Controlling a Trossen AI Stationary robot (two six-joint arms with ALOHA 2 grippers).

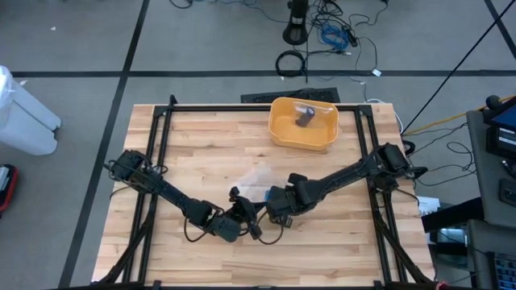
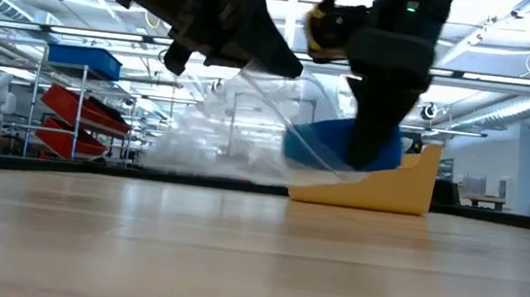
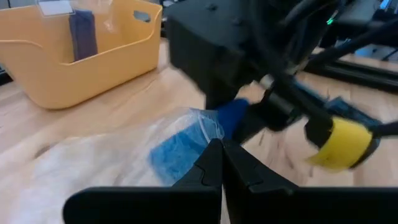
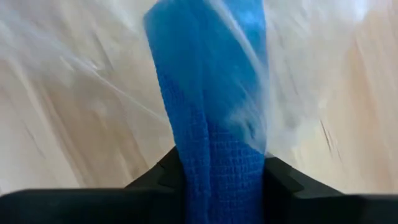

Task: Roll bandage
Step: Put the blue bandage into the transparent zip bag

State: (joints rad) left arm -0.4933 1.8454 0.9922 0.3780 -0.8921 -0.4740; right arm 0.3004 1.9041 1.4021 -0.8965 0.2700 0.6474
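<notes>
A clear plastic bag (image 1: 256, 182) is held up over mid-table with a blue bandage (image 3: 177, 152) showing through it. My left gripper (image 3: 221, 163) is shut on the bag at its near side. My right gripper (image 4: 222, 186) points down at the bag's right end, part open with the bandage (image 4: 214, 124) between its fingers; in the low view the bandage (image 2: 322, 142) sits beside the dark fingers (image 2: 376, 130), with film around it. Whether the bandage is inside the bag or partly out of its mouth cannot be told. My left gripper pinches the bag's film at a crumpled edge (image 3: 208, 127) between its two shut fingers, coming nearly level from the table's near left. The film hangs from the fingers, clear of the table; one layer or several, I cannot tell. My right gripper has the blue bandage's end (image 4: 224, 177) between its two fingers, filling the gap. The fingers come from above, pointing steeply down, and lie across the strip. The strip runs away from the fingers toward the table, with clear film (image 4: 267, 93) over part of it.
A yellow basket (image 1: 282, 133) stands at the table's far middle with a dark roll (image 1: 305, 118) in it. Black frame rails (image 1: 157, 161) run along the left and right sides. Bare wood lies near the front edge (image 1: 322, 258).
</notes>
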